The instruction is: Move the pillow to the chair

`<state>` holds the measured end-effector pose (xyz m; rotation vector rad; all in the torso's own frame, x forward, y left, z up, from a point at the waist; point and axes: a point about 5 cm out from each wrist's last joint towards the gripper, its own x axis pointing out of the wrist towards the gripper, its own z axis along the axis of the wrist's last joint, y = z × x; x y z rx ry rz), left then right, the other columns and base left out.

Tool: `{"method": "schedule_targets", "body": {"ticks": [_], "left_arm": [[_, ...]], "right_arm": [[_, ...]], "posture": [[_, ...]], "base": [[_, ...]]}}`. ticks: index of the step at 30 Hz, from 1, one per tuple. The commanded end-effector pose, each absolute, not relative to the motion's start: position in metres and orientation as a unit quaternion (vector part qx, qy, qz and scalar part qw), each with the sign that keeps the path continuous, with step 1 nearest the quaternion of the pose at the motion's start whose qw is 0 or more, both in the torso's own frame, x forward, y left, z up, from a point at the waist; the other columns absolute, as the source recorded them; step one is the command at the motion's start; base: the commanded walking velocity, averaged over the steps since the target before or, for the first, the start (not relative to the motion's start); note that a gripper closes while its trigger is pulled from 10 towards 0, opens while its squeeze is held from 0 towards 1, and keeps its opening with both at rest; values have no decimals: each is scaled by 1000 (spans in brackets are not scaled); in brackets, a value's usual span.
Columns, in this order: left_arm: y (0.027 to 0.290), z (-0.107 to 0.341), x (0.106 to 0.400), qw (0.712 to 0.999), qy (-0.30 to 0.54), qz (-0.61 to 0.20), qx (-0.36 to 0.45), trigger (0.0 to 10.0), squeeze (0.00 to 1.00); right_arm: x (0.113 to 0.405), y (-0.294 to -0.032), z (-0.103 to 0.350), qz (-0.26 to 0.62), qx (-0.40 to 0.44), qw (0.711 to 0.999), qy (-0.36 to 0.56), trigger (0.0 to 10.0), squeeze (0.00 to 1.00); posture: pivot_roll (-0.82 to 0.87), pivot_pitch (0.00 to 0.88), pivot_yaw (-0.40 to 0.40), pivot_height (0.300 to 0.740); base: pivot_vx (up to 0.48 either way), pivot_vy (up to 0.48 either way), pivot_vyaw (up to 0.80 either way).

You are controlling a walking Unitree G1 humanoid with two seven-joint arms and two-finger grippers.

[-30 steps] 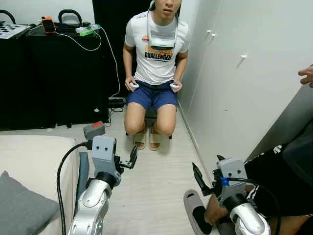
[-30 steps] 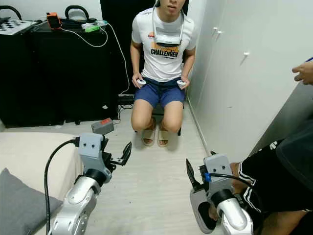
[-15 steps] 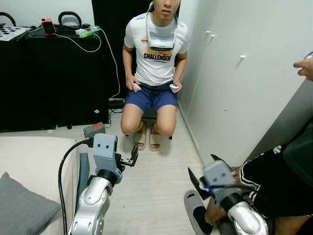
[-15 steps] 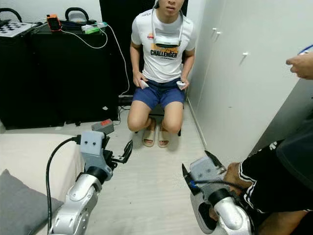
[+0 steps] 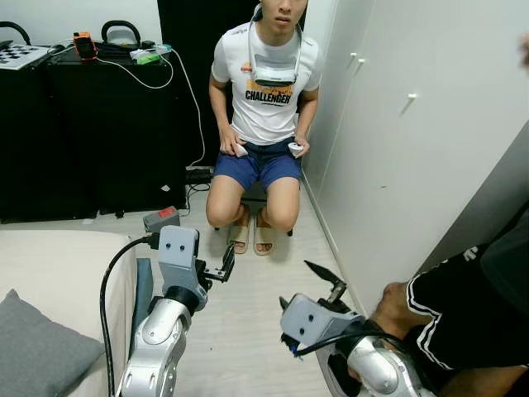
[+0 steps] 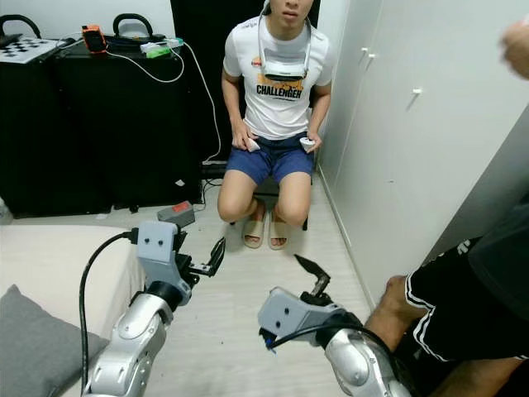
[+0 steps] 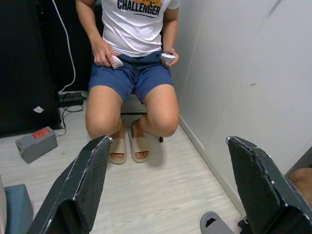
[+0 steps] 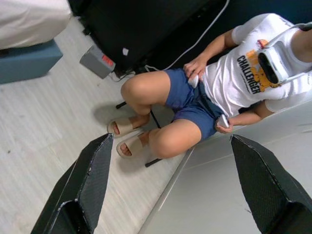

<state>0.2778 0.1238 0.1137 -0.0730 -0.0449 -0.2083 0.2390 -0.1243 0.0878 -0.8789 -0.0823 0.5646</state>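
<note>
2 hands (image 7: 165, 190) (image 8: 170, 187) open above pale wood floor (image 5: 256, 322); pillow (image 5: 41, 351) on bed (image 5: 58, 265).

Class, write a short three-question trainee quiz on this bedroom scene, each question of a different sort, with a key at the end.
1. True or false: the left gripper is shut on the pillow.
2. Multiple choice: where does the pillow lie? A) on the bed B) on the floor C) on the seated person's lap
3. Fill in: the seated person in the white T-shirt wears ____ shorts.

Key
1. False. Its fingers are spread open with nothing between them, over the floor.
2. A, at the bed's near corner, to the robot's left.
3. Blue.
</note>
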Motion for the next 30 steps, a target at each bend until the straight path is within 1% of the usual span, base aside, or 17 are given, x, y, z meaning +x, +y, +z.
{"method": "schedule_targets", "body": {"ticks": [1, 3, 9, 16, 18, 20, 25, 30], "left_arm": [[122, 112, 279, 993, -19, -109, -38, 10000, 0], [121, 112, 279, 993, -18, -112, -38, 10000, 0], [120, 111, 279, 993, -18, -113, -38, 10000, 0], [119, 112, 279, 993, -19, -114, -38, 10000, 0], [119, 112, 279, 992, -19, -116, -37, 10000, 0], [118, 112, 279, 992, -19, -116, -37, 10000, 0], [117, 111, 279, 992, -18, -118, -39, 10000, 0], [116, 111, 280, 992, -17, -119, -40, 10000, 0]], "right_arm": [[240, -124, 86, 276, -425, 861, -34, 10000, 0], [242, -122, 82, 288, -416, 862, -11, 10000, 0], [241, -117, 82, 300, -429, 852, -20, 10000, 0], [241, -117, 81, 308, -425, 851, -11, 10000, 0], [240, -112, 81, 319, -437, 841, -16, 10000, 0], [239, -110, 81, 325, -441, 837, -17, 10000, 0], [242, -115, 75, 340, -393, 854, 29, 10000, 0], [243, -115, 74, 343, -392, 853, 33, 10000, 0]], "posture": [[-32, 20, -37, 740], [-33, 19, -39, 740], [-33, 19, -39, 740], [-30, 19, -39, 740], [-34, 18, -39, 740], [-34, 18, -39, 740], [-37, 16, -38, 740], [-38, 15, -37, 740]], "base": [[0, 0, 0], [0, 0, 0], [0, 0, 0], [0, 0, 0], [0, 0, 0], [0, 0, 0], [0, 0, 0], [0, 0, 0]]}}
